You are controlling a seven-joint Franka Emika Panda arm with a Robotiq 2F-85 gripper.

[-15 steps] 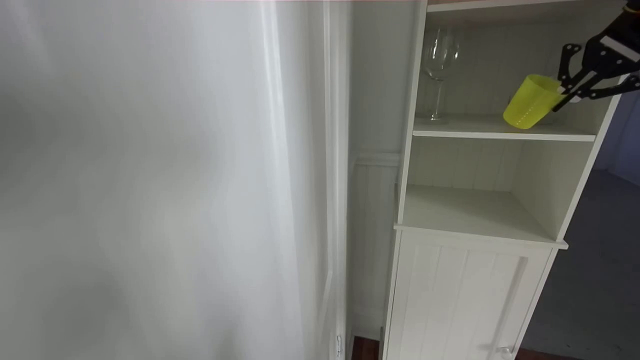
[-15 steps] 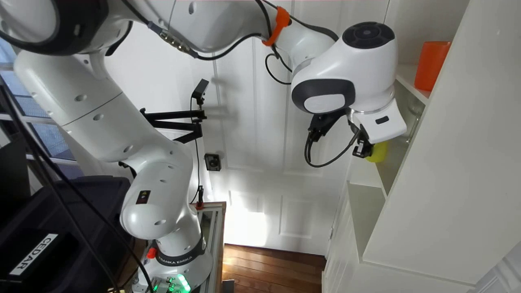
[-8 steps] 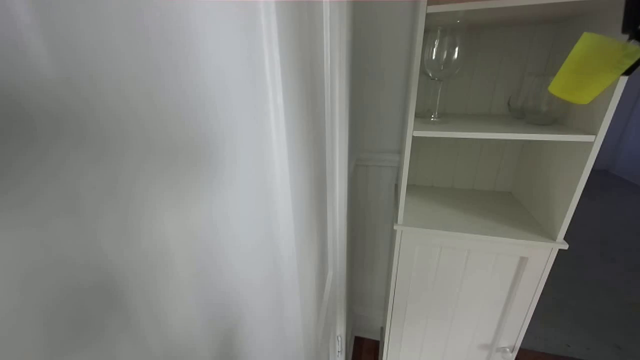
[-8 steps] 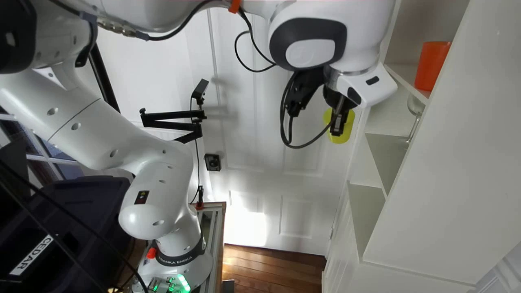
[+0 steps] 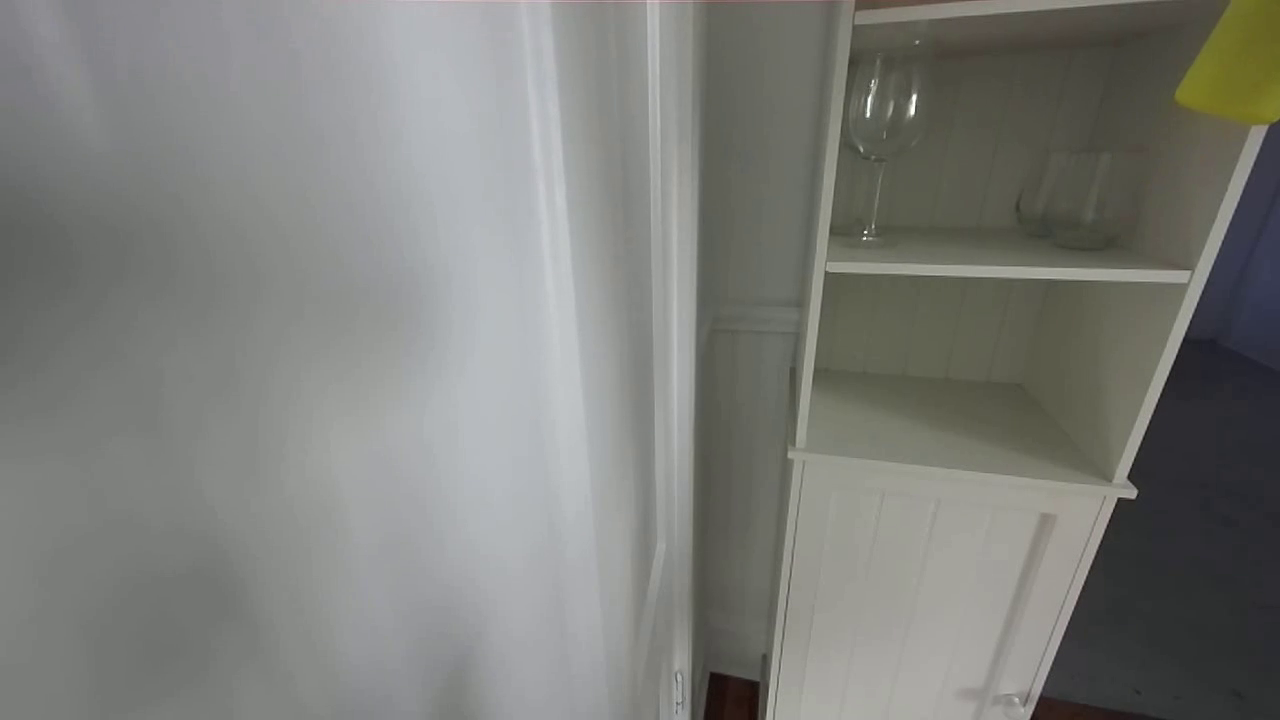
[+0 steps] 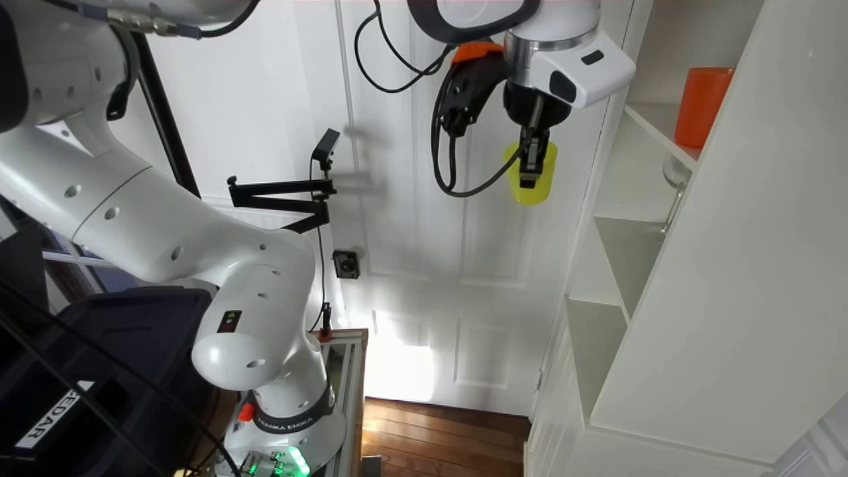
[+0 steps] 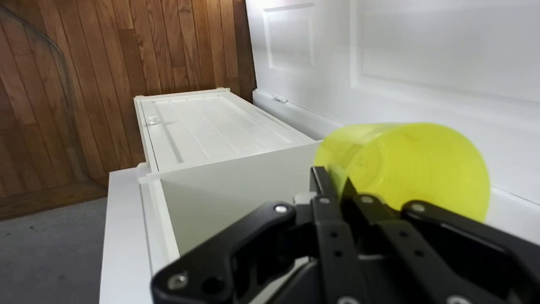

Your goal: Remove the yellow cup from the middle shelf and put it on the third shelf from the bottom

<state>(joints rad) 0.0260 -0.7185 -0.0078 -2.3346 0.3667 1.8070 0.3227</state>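
1. yellow cup (image 6: 538, 194) is midair, 10 o'clock from the middle shelf (image 6: 626, 252) in an exterior view
2. gripper (image 7: 335, 185) is clamped on its wall, roughly 9 o'clock in the wrist view
3. probably light, bendy, slickish, unbreakable-ish; near-rim pinch suits imo

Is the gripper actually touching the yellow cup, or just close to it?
Touching. The wrist view shows the gripper shut on the yellow cup, with the cup's side pinched between the jaws.

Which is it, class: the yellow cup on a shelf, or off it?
Off: the claw grips the yellow cup, which in an exterior view hangs apart from the shelves.
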